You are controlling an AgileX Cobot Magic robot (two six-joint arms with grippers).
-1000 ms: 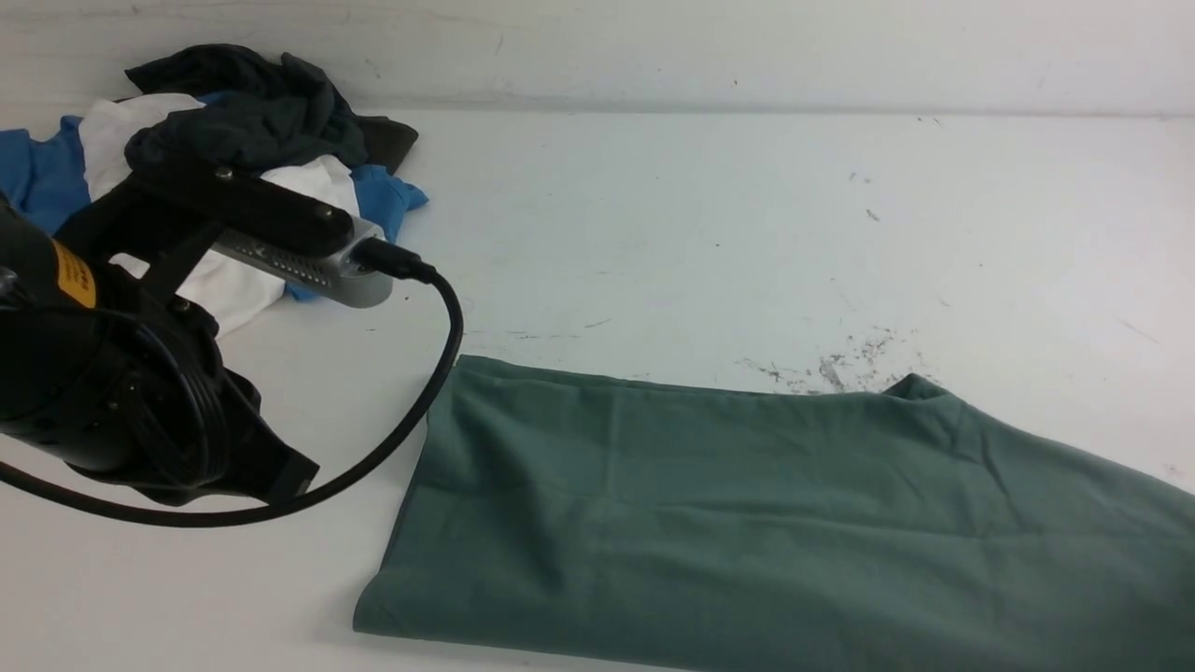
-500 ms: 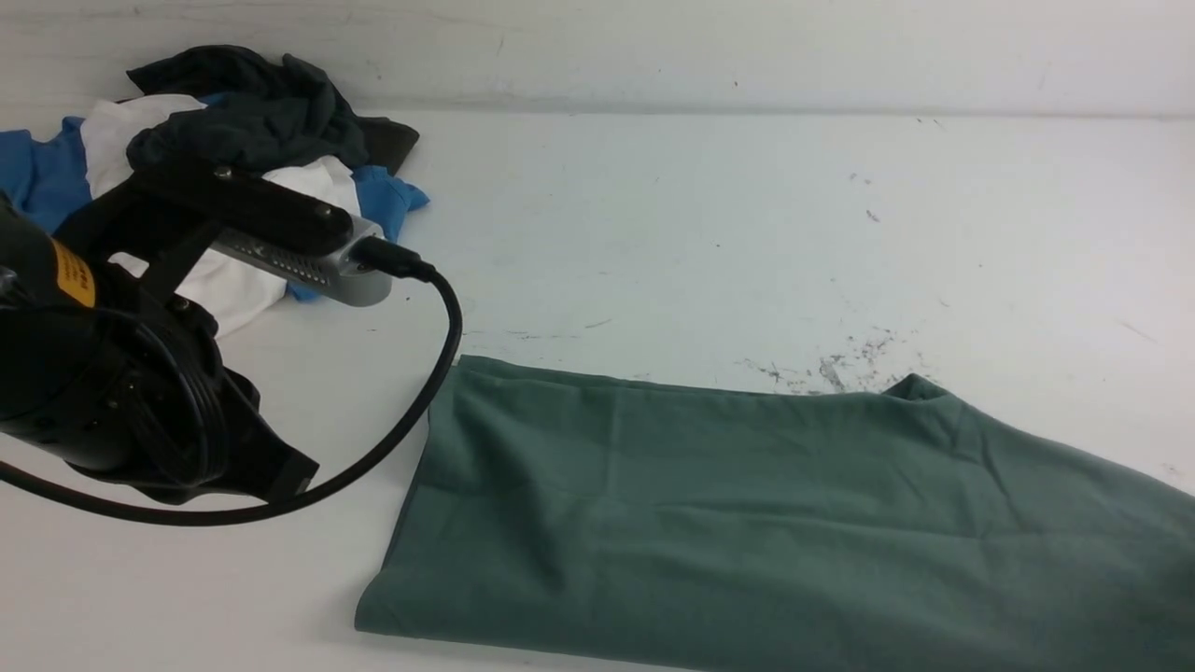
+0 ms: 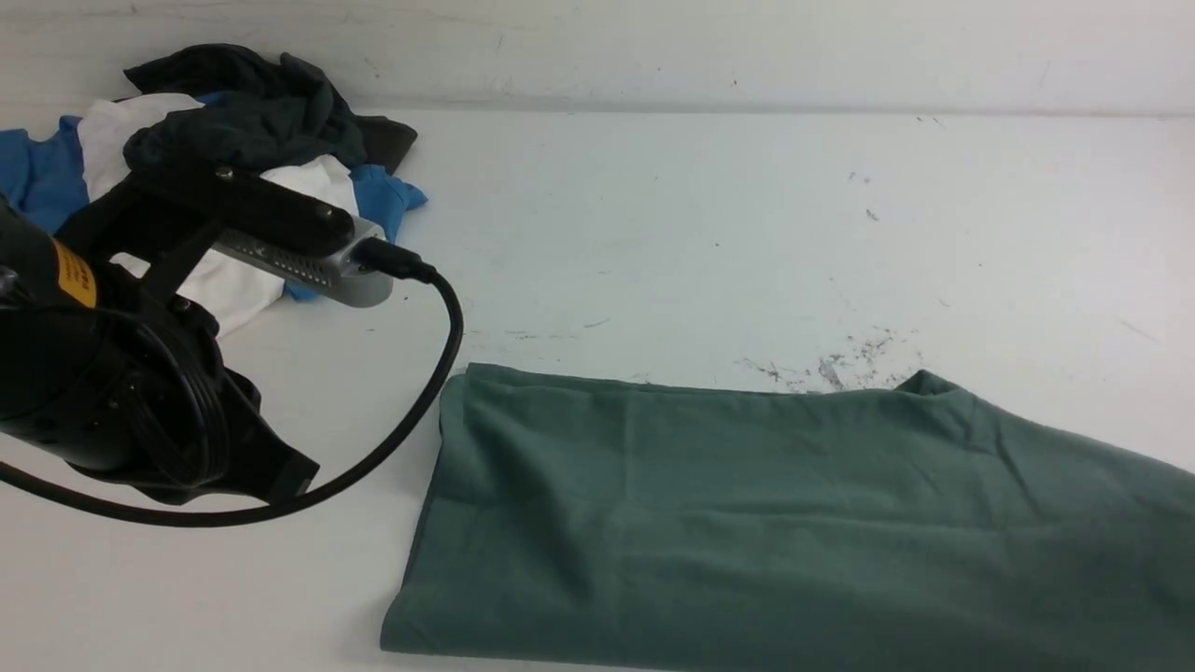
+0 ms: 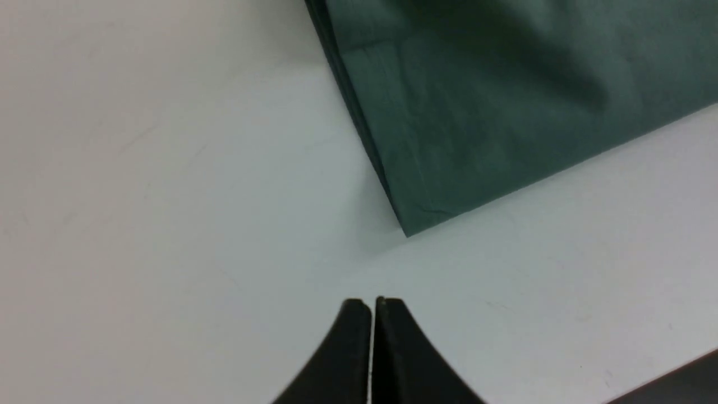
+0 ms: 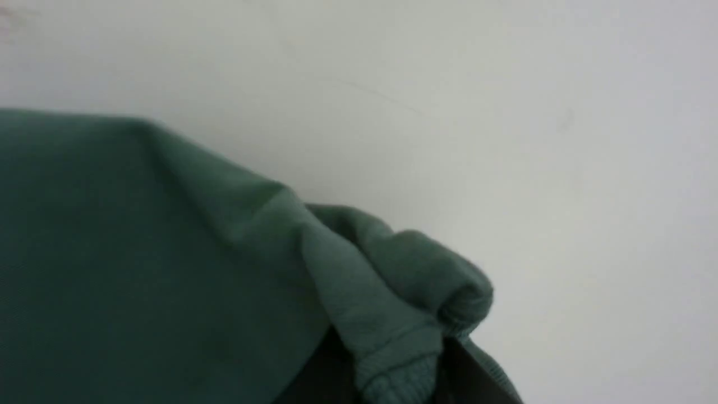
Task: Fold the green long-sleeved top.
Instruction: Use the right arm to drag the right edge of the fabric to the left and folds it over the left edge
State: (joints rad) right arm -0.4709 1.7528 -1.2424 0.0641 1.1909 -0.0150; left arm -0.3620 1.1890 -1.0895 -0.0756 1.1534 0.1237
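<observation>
The green long-sleeved top (image 3: 747, 523) lies folded into a long flat band across the near right of the white table (image 3: 700, 233). One folded corner of the top (image 4: 477, 101) lies a short way beyond my left gripper (image 4: 371, 306), which is shut and empty, hovering over bare table. My left arm (image 3: 112, 392) fills the left side of the front view. My right gripper (image 5: 398, 373) is shut on a bunched, ribbed edge of the top (image 5: 140, 252), and cloth rolls up over its dark fingers (image 5: 477, 376). It is out of the front view.
A heap of dark grey, white and blue garments (image 3: 233, 140) sits at the far left corner, behind my left arm. A black cable (image 3: 439, 373) loops from the wrist camera toward the top's left edge. Dark scuffs (image 3: 840, 364) mark the table behind the top.
The right gripper has closed on the top's edge. The top has slid a little to the right and its left edge has pulled away from the left arm, which has not moved.
</observation>
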